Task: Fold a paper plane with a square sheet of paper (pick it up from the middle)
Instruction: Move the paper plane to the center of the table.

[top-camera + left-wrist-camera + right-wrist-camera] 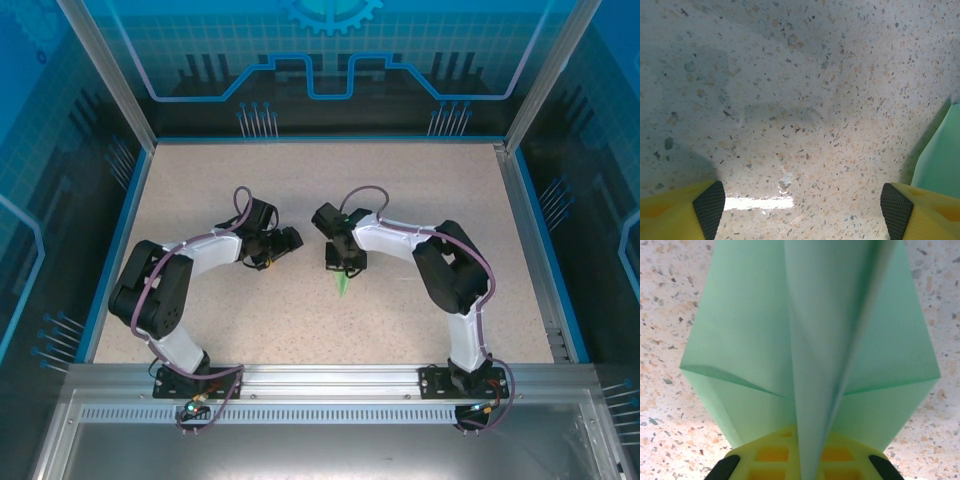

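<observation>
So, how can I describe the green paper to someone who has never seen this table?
Look at the middle of the speckled table. Under the tip of the right arm, its jaws pinch a folded green paper with a pointed end. It is the only green thing on the tabletop.

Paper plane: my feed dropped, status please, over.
Left claw open, empty. Right claw shut on paper plane, at its centre fold. Nothing in the way on table.

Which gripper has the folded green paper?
The right gripper, shut on the pale mint-green paper plane; the left gripper stands open and empty.
</observation>
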You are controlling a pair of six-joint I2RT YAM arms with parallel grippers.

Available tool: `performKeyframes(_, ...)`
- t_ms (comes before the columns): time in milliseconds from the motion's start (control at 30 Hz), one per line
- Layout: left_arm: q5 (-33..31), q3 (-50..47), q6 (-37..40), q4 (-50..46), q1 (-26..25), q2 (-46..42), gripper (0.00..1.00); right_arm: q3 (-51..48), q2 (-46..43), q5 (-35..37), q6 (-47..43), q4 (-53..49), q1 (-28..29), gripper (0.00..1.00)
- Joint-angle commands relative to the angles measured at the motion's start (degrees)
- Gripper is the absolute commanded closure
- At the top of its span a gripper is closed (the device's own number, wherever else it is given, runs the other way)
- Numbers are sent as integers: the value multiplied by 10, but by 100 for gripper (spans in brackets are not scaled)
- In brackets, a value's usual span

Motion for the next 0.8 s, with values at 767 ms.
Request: performKeyframes(767, -68, -19, 31, -81, 52, -103, 1, 153, 108, -19, -148, -43, -45, 84)
